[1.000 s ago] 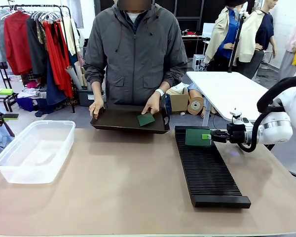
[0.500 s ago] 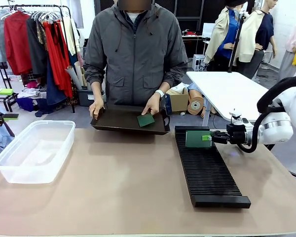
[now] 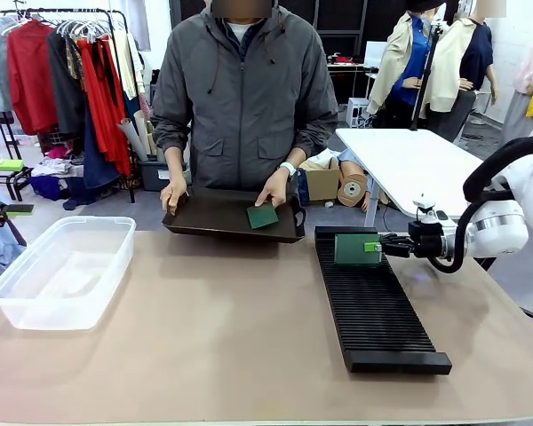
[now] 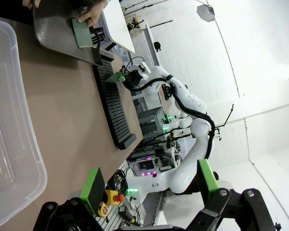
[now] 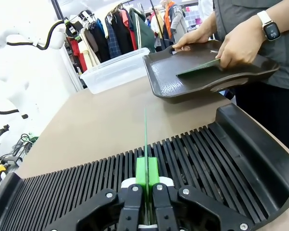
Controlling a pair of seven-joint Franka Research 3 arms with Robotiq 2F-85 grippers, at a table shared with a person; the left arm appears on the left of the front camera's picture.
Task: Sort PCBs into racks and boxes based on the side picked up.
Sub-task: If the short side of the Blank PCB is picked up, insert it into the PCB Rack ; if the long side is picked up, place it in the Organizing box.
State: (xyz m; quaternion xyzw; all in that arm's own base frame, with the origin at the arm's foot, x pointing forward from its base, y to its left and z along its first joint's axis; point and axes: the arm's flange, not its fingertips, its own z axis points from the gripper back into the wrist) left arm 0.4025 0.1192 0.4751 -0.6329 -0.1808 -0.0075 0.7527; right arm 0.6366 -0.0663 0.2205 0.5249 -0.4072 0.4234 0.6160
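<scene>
Green against black at the right of the counter (image 3: 204, 337). Grasps one PCB (image 3: 355, 249) in the right pincer (image 3: 374, 247), pads clenched on its side edge. Holds it upright, in line with the slots, over the far end of the rack (image 3: 377, 311); cannot tell whether it touches the ribs. Spreads the left pincer (image 4: 149, 179) wide, released, near the clear box (image 3: 62, 315) at the counter's left. Shows a second PCB (image 3: 263, 215) lying on the dark tray (image 3: 213, 217) at the far edge, with a person's hand (image 3: 274, 188) resting on it.
</scene>
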